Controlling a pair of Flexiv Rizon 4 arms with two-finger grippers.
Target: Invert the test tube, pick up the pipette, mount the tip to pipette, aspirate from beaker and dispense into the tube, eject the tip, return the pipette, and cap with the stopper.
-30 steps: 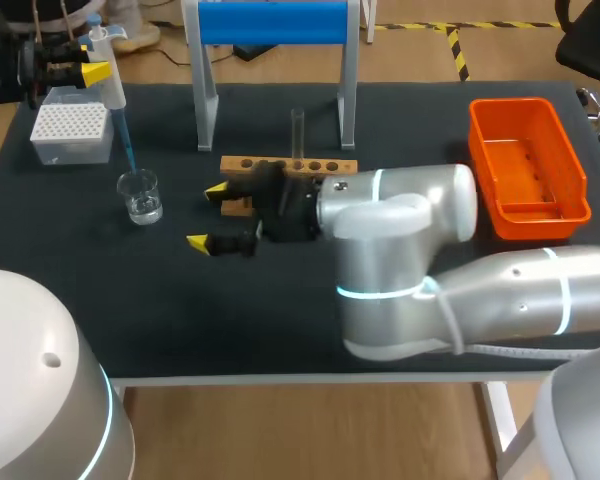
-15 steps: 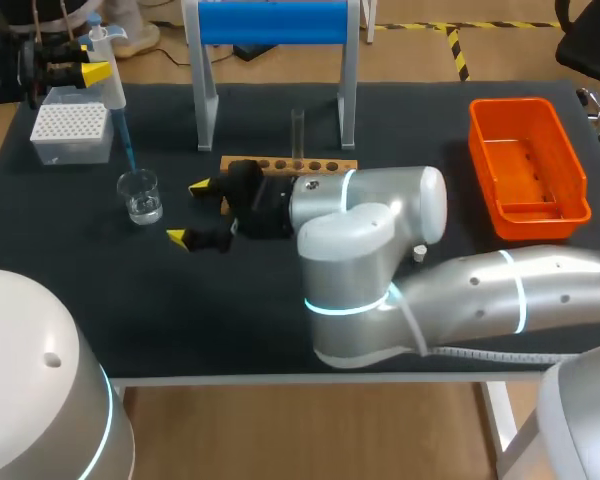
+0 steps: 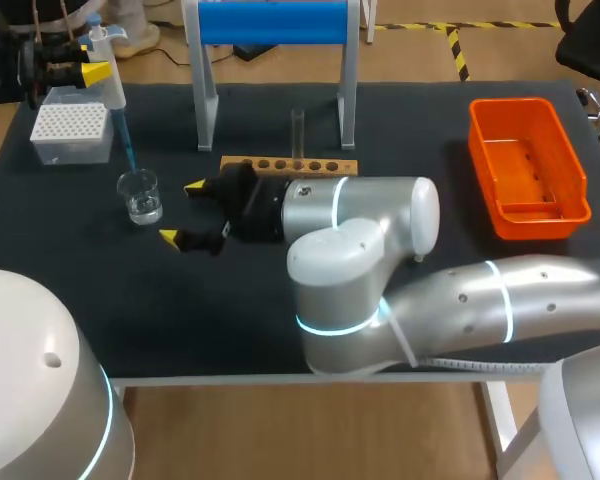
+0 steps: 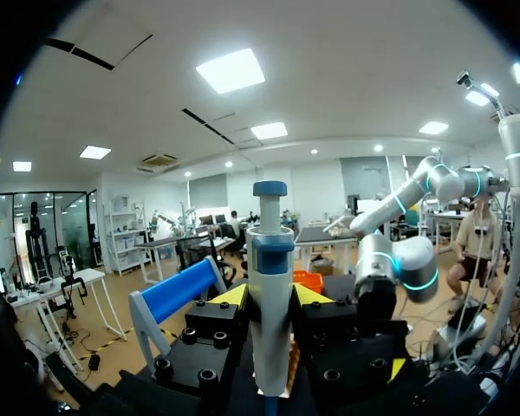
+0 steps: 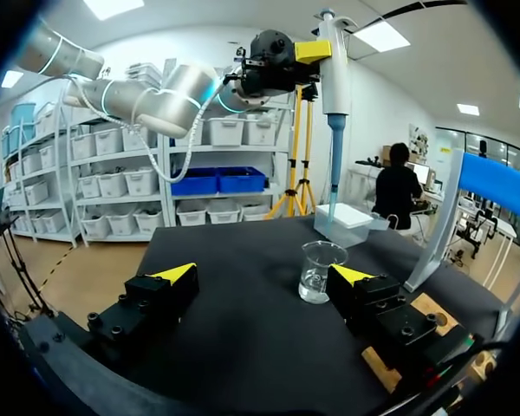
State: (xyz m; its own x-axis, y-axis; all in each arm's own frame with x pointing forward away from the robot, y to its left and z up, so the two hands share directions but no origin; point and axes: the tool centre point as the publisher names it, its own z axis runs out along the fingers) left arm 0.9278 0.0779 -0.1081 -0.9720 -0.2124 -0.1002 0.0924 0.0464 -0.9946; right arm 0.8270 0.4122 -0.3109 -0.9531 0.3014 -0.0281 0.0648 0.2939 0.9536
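Observation:
My left gripper (image 3: 75, 70) is shut on the white and blue pipette (image 3: 108, 80) at the table's far left. The pipette stands upright, and its blue tip (image 3: 127, 150) points down at the rim of the glass beaker (image 3: 140, 195). In the left wrist view the pipette (image 4: 269, 251) stands between the yellow fingers of that gripper (image 4: 270, 299). My right gripper (image 3: 180, 212) is open, just right of the beaker. In the right wrist view the beaker (image 5: 321, 270) stands ahead of that gripper (image 5: 264, 273), nearer one finger. A test tube (image 3: 298, 130) stands upright in the wooden rack (image 3: 325, 165).
A white tip box (image 3: 72, 133) sits behind the beaker at the far left. The blue-topped stand (image 3: 272, 25) rises behind the rack. An orange bin (image 3: 527, 170) sits at the right. My right arm's big links cover the table's middle and front right.
My right gripper has moved left across the table towards the beaker, still open. The left arm and the pipette have kept still.

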